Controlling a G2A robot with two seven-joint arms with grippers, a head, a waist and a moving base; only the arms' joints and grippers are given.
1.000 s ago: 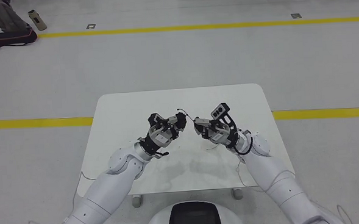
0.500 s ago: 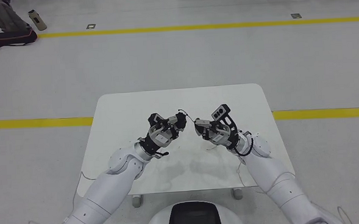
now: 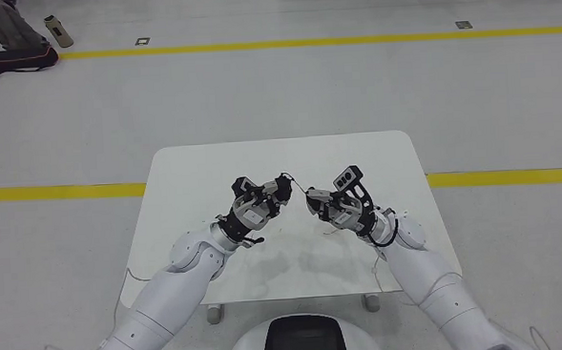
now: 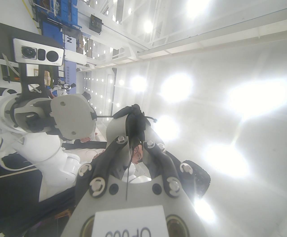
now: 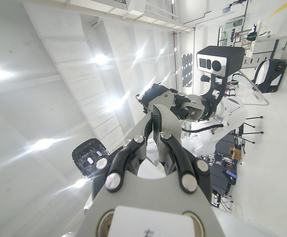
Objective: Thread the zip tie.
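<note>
Room: a large hall with a pale floor (image 3: 277, 89) and two yellow lines (image 3: 255, 45) on it. One line lies far off at 12 o'clock, the other passes from 9 to 3 o'clock behind the table. A dark bag (image 3: 12, 51) lies far away at 10 o'clock, and strong lamps shine from the ceiling.
Table: the white table (image 3: 195, 179) stands under both my arms. I work in the air above its middle, so I think it would only catch the tie if it slips.
Left jaws: lifted above the table and turned toward 3 o'clock. They are clenched on the zip tie (image 4: 105, 116). A short end with a small knob sticks out past the tips, and I judge this to be the head.
Right jaws: lifted at the same height, facing 9 o'clock, near the left jaws but apart. They are pressed together, and the thin strand comes out of them, so I judge that they grasp the tail.
Zip tie: black and very thin, in the air across the small gap between my jaws. I hold it so that it runs as one strand from my right jaws to my left jaws. If the tail is already through the head, I cannot tell.
</note>
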